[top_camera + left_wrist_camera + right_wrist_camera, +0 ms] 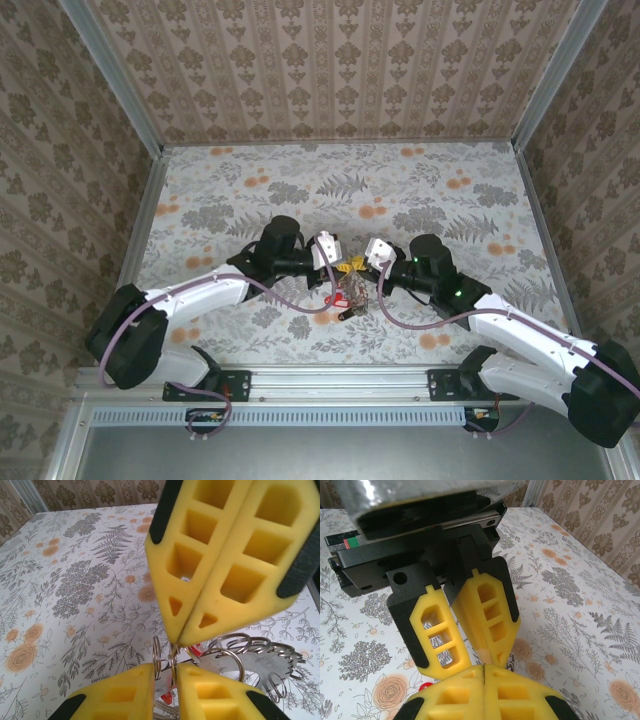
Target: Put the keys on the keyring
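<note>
Both grippers meet tip to tip above the middle of the table. My left gripper [338,266] [166,667] stands closed down to a narrow gap, with the keyring [250,672] and thin split rings [160,661] caught between its yellow fingers. My right gripper [352,266] [484,667] is shut, and its tips [180,641] pinch a small wire ring from above. The flat silver-grey keyring runs off to the right, carrying several small rings [235,644]. Red-headed keys [338,297] [167,698] hang under the grippers, with a dark key [357,312] beside them.
The floral table [450,190] is walled by patterned panels with metal corner posts [110,75]. Purple cables [400,322] loop from both wrists near the hanging keys. The arm bases sit on the rail [330,380] at the near edge.
</note>
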